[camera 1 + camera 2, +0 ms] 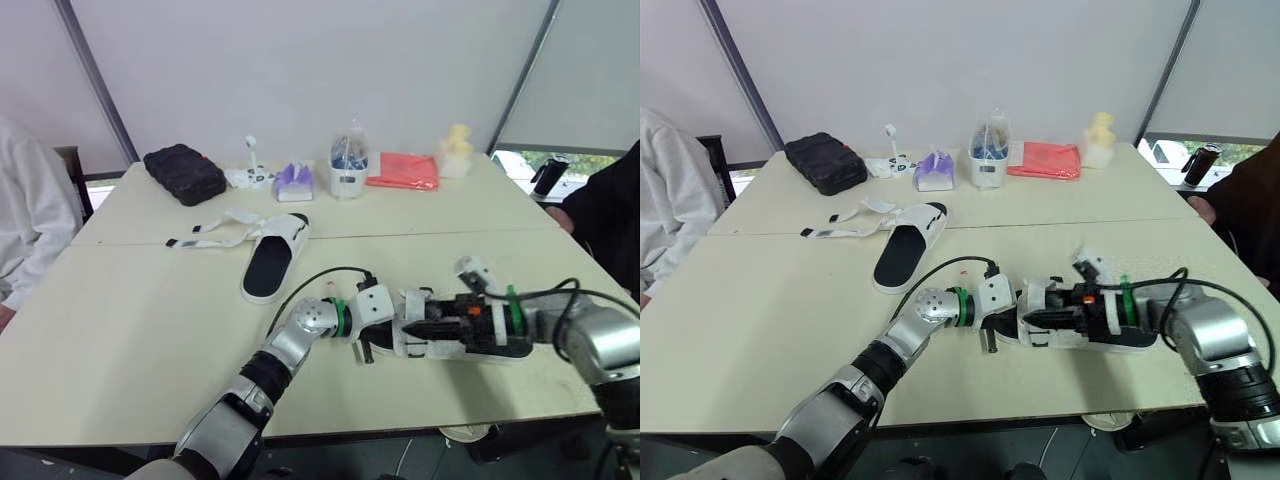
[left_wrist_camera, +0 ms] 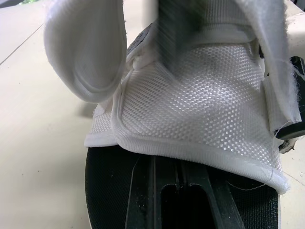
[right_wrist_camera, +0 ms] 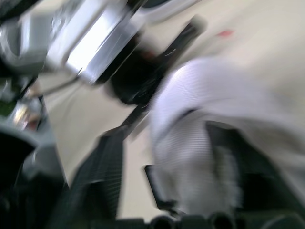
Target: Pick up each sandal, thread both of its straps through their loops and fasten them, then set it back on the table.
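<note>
- The near sandal (image 1: 1135, 346) lies on the worktop (image 1: 130, 330) at about 5 o'clock in the head view, between the two arms.
- The left end effector (image 1: 385, 335) comes in from 7 o'clock and the right end effector (image 1: 432, 328) from 4 o'clock. Both are at the straps, the left one shut, but it cannot be told how wide the right one stands.
- The upper is a white woven mesh strap (image 2: 200, 95), shiny and edged with a stitched binding. Beside it a smooth, rounded white flap (image 2: 86, 52) curls upward.
- The footbed (image 2: 107, 191) is black and finely textured.
- It likely handles light, with a bendy sole and soft, floppy straps that fold rather than push. The free strap tip looks the best hold, with the sole edge pinned.
- The second sandal (image 1: 272, 262) lies toward 11 o'clock, its straps (image 1: 215, 235) splayed open toward 9 o'clock, unfastened.
</note>
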